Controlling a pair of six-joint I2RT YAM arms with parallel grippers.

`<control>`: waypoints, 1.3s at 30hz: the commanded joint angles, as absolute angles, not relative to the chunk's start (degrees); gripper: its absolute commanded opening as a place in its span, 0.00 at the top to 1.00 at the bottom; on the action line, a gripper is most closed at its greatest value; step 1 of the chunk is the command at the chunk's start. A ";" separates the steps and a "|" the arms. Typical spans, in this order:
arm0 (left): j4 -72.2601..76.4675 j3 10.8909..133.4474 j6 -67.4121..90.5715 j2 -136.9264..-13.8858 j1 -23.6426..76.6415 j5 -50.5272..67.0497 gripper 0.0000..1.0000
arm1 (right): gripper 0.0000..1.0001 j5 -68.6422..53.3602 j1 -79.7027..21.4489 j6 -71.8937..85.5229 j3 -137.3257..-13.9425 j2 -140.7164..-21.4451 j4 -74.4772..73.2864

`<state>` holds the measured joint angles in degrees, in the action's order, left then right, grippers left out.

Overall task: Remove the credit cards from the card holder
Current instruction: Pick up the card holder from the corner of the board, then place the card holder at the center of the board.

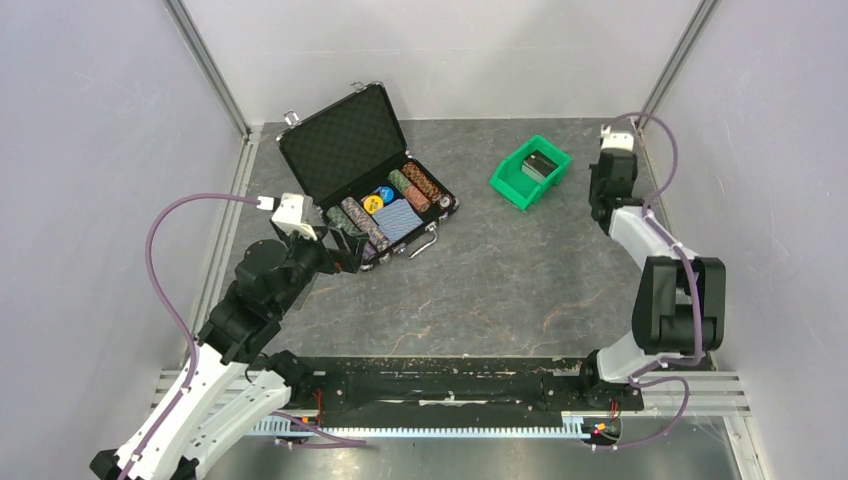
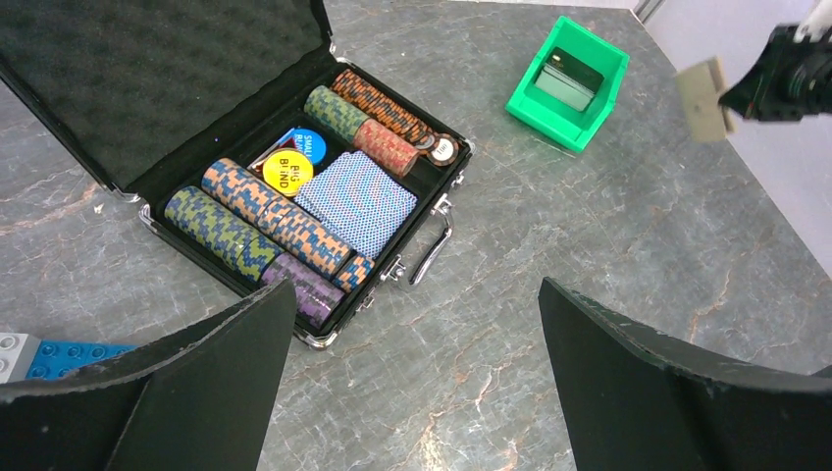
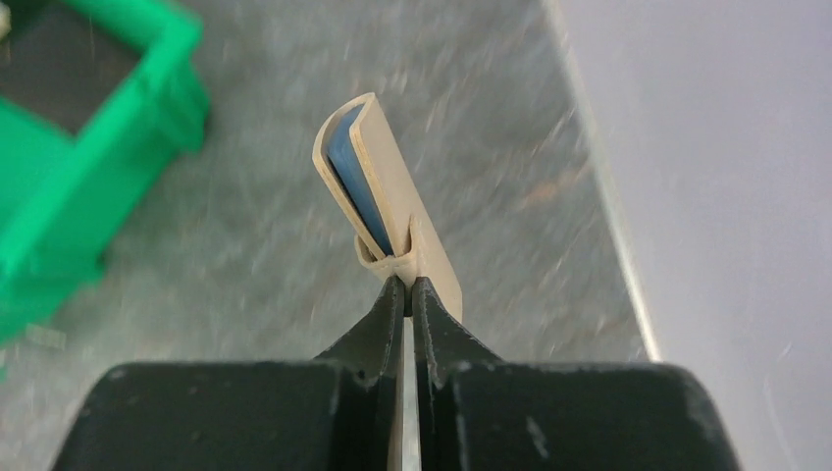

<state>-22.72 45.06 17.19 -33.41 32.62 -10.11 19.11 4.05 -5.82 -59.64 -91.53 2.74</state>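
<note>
Card holder (image 3: 392, 186) folded; blue sliver (image 3: 355, 182) inside, perhaps card or lining; green bin (image 3: 98, 157) blurred, cropped.

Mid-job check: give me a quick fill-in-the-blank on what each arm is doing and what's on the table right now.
1. The right gripper is shut on the card holder, whose outside is ____ in colour.
2. The left gripper hovers near the chip case with its jaws ____.
3. The plastic bin to the right of the chip case is ____.
4. The face showing inside the card holder's fold is ____.

Missing words: tan; open; green; blue.
</note>
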 commanded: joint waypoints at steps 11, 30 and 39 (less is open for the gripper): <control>-23.56 46.58 16.33 -35.51 32.87 -13.24 0.00 | 1.00 7.22 -21.20 8.89 -40.87 -73.04 -12.64; -29.93 50.69 15.82 -39.42 32.87 -11.39 0.00 | 1.00 -15.05 -34.85 34.22 -15.86 -54.43 9.48; -44.78 63.18 22.93 -48.68 32.87 -0.47 0.00 | 1.00 -3.74 -30.72 23.97 -18.56 -59.74 6.71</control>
